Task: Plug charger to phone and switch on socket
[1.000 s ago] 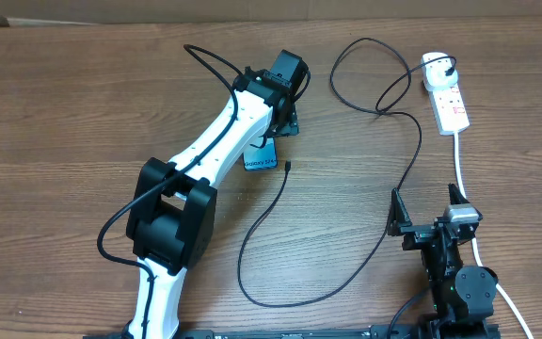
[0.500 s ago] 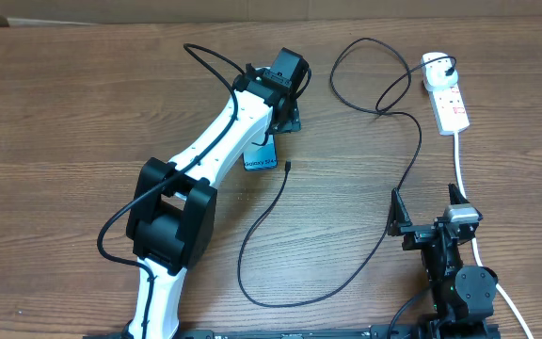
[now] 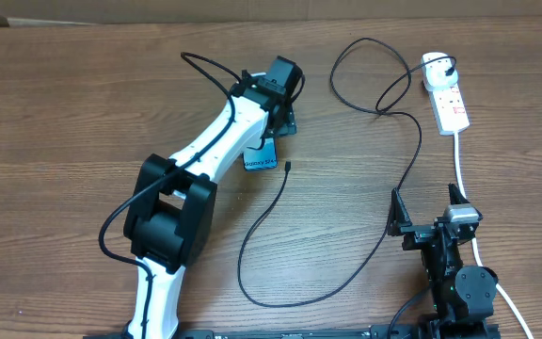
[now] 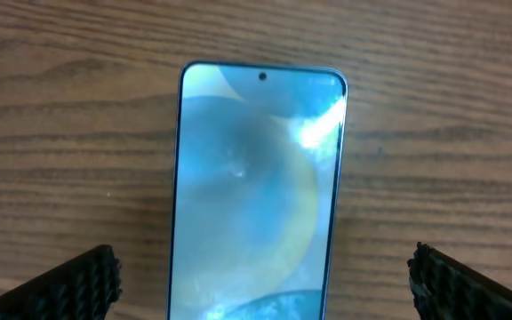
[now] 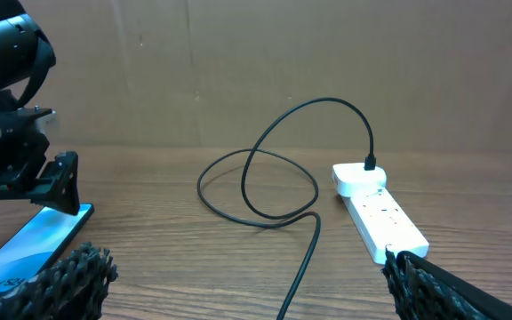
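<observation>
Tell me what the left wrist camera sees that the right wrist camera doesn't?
Only the left wrist camera shows the phone's top end with its little camera dot, and the left claw's fingertips wide apart on either side of it. Only the right wrist camera shows the socket, the charger plugged into it and looping over the table, and the right claw's fingertips. Both show the blue phone screen lying on the wooden table.
</observation>
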Tool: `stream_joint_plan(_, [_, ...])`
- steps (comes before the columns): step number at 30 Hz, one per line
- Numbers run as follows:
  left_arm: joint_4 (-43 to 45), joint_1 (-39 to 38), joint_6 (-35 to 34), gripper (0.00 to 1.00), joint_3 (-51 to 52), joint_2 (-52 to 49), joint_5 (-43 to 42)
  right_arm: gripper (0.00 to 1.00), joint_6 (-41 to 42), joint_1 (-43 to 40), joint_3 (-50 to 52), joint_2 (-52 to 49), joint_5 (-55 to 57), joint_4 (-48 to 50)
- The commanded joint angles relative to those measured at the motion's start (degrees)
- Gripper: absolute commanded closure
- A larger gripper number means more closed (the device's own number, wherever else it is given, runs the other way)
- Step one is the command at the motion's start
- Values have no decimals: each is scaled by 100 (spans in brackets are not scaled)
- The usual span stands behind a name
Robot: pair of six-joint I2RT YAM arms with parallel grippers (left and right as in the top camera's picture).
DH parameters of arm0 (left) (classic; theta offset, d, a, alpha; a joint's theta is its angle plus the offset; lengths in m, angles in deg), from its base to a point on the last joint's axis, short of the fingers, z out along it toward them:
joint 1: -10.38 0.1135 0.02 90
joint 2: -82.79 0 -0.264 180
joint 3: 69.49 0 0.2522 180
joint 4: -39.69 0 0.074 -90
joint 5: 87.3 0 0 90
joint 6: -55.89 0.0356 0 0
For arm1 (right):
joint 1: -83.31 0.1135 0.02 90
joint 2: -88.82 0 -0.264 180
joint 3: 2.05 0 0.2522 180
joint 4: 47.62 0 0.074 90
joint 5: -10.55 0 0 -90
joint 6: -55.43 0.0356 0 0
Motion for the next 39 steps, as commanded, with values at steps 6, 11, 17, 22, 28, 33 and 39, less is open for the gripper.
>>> stream_joint_plan(6, [299,286,-101,0,382,-66,-566,0,-7,-13,61,57,-13,35])
stream_joint_plan(11, [302,240,-17,0,385,-66,-643,0,-7,-13,61,57,-13,35])
stream_joint_plan(17, [525,120,398,0,393,-68,-654,0,-7,-13,61,57,-13,35])
stream_joint_plan(22, [522,44,428,0,396,-83,-297,0,-7,-11,61,57,-13,35])
stream_joint_plan(28, [503,46,420,0,396,-146,-238,0,-7,-13,61,57,-13,35])
stream_joint_plan(33, [564,46,420,0,396,-157,-245,0,-7,-11,61,57,-13,35])
stream_joint_plan(39, [544,48,420,0,396,-157,-133,0,-7,-13,61,57,-13,35])
